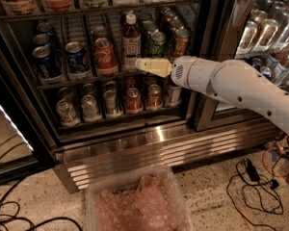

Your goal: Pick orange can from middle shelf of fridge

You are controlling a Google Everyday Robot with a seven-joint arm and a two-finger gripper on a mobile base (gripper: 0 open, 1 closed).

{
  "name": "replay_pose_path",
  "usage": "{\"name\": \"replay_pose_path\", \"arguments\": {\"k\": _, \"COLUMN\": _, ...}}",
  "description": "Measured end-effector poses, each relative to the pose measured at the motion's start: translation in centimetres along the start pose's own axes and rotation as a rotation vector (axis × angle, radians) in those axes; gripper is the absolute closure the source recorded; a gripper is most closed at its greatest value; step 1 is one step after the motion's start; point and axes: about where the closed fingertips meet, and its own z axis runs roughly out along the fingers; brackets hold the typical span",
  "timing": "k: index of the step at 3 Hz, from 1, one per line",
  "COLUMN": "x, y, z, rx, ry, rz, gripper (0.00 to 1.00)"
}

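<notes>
Camera view: fridge (154,150) seen from the front, white arm (241,85) reaching in from the right.
Gripper: pale yellow gripper (141,65) at the front of the middle shelf (86,80), pointing left, tip at the lower right side of the bottle (131,38).
Gripper state: cannot tell how far open; nothing is held.
Orange can: orange can (180,41) upright at the front of the rightmost lane of the middle shelf, just right of the green can (157,43).
Can relative to gripper: above and right of the tip, apart from it, sitting just over the arm's white wrist.
Left of gripper: red Coca-Cola can (105,56), near the tip.
</notes>
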Motion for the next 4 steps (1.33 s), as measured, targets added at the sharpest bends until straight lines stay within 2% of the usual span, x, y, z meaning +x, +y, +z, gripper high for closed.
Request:
{"name": "replay_pose_path", "arguments": {"k": 1, "x": -0.1, "y": -1.2, "z": 0.6, "rx": -0.004, "ry": -0.011, "rz": -0.059, "gripper": 0.0}}
{"name": "replay_pose_path", "arguments": {"k": 2, "x": -0.6, "y": -2.5, "z": 1.5, "rx": 0.042, "ry": -0.012, "rz": -0.119, "gripper": 0.0}}
{"name": "replay_pose_path", "arguments": {"k": 3, "x": -0.6, "y": -2.5, "z": 1.6, "rx": 0.043, "ry": -0.012, "rz": -0.119, "gripper": 0.0}}
{"name": "replay_pose_path", "arguments": {"k": 4, "x": -1.1, "y": -3.0, "z": 2.3, "rx": 0.056, "ry": -0.044, "rz": -0.127, "gripper": 0.0}}
